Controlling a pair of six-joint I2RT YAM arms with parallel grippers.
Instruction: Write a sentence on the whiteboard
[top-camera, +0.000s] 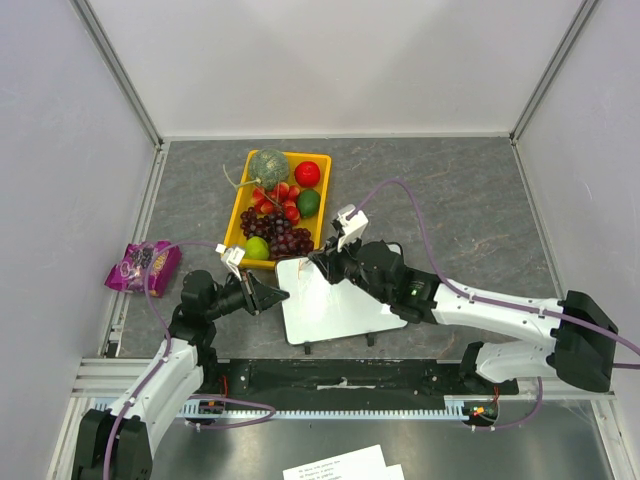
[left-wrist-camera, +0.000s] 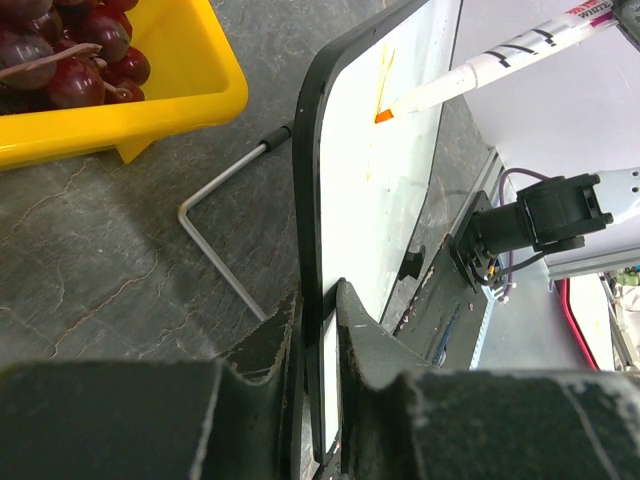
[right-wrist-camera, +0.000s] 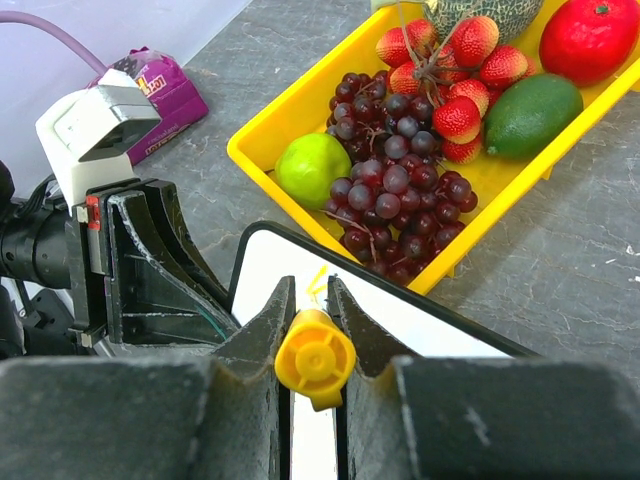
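Grey stone-look table, white walls on three sides. We see the whiteboard near the front centre, just in front of the yellow tray of fruit, with a bent wire leg behind it on the table. Left gripper pinches the board's left edge, one finger on each face. Right gripper is clamped on the marker, whose yellow end cap sits between the fingers in the right wrist view. Marker tip is at the board face near the upper left corner and looks like contact. Sentence: we see only one short orange stroke above the tip, no readable letters. Purple snack packet lies at the table's left edge, well apart from the board. Printed paper sheets lie below the arm bases.
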